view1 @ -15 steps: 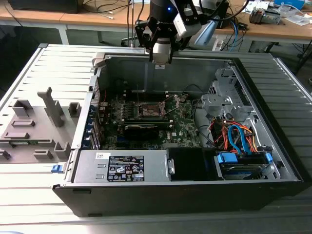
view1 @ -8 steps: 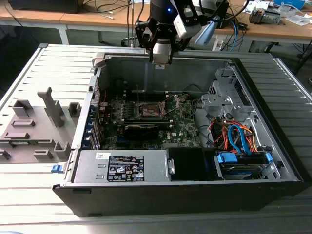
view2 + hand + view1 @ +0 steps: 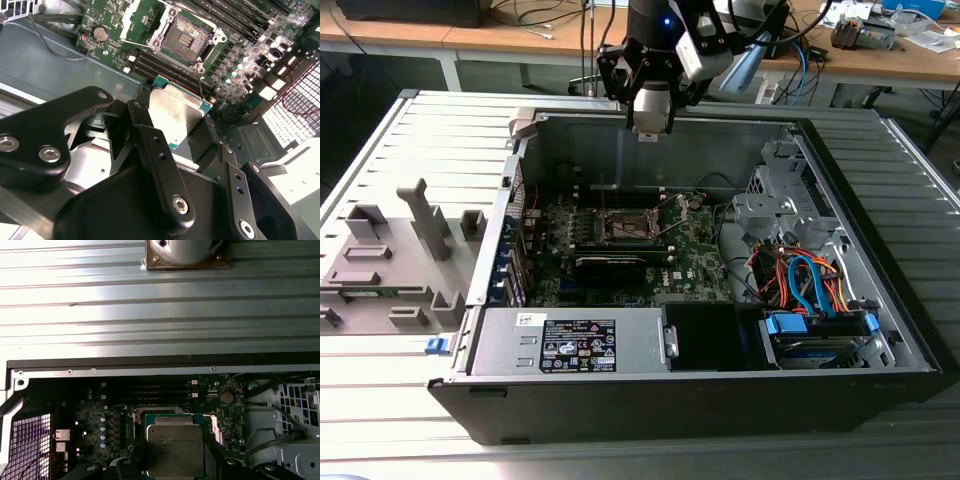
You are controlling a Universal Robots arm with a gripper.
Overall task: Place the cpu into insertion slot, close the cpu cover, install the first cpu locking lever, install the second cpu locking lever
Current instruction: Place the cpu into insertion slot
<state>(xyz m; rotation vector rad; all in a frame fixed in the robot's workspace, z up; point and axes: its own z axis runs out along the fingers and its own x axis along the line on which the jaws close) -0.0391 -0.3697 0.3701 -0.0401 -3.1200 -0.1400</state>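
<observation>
Gripper (image 3: 647, 130) clamps the cpu (image 3: 176, 116) by two opposite edges, well clear above the exposed insertion slot (image 3: 187, 37); chip print illegible.

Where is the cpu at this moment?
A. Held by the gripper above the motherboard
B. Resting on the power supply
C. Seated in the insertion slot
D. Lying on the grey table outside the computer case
A: in the second wrist view the cpu sits clamped in the gripper, while the insertion slot beyond it lies empty with its contacts bare.
</observation>
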